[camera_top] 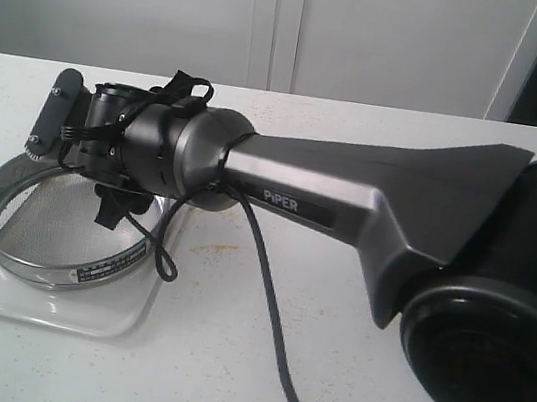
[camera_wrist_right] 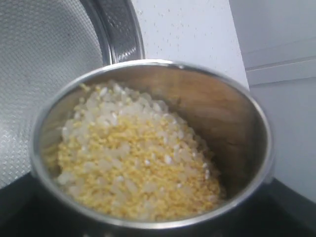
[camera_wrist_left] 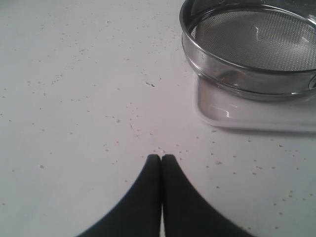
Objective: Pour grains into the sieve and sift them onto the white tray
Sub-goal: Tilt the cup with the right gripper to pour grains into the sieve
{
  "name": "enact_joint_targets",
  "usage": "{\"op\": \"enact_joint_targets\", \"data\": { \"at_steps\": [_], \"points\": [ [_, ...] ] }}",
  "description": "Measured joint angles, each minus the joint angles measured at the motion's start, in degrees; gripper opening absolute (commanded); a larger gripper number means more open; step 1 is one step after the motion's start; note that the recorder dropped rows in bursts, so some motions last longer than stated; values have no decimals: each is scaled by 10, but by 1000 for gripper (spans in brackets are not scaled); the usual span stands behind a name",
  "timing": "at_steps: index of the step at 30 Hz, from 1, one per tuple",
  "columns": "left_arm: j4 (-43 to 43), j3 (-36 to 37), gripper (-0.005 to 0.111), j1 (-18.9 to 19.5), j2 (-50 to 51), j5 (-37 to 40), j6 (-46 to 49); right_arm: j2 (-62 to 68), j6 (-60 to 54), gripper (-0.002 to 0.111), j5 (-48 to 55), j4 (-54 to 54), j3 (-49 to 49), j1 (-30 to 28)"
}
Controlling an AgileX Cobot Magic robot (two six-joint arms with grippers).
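The sieve [camera_top: 67, 274] rests on the white tray [camera_top: 50, 311] at the left of the table. Its mesh looks bare. My right arm reaches across the table, and my right gripper [camera_top: 115, 200] hangs over the sieve's far side. It is shut on a small steel cup [camera_wrist_right: 222, 116] that is tilted above the sieve mesh [camera_wrist_right: 39, 64]. The grains [camera_wrist_right: 138, 163], yellow and whitish, lie heaped inside the cup. My left gripper [camera_wrist_left: 161, 158] is shut and holds nothing. It hovers low over the table, short of the sieve [camera_wrist_left: 252, 42] and the tray [camera_wrist_left: 256, 117].
Tiny stray specks [camera_wrist_left: 217, 162] dot the white tabletop around the left gripper. A black cable [camera_top: 268, 302] trails from the right arm across the table. The arm's dark base [camera_top: 499, 347] fills the right side. A pale wall stands behind.
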Motion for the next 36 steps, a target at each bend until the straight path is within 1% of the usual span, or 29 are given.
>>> {"op": "enact_joint_targets", "data": {
  "at_steps": [12, 19, 24, 36],
  "points": [
    [0, 0, 0, 0, 0, 0, 0, 31, -47, 0, 62, -22, -16, 16],
    [0, 0, 0, 0, 0, 0, 0, 37, -57, 0, 77, -71, -16, 24],
    [0, 0, 0, 0, 0, 0, 0, 44, -63, 0, 80, -136, -16, 34],
    [0, 0, 0, 0, 0, 0, 0, 61, -63, 0, 91, -206, -16, 35]
  ]
}}
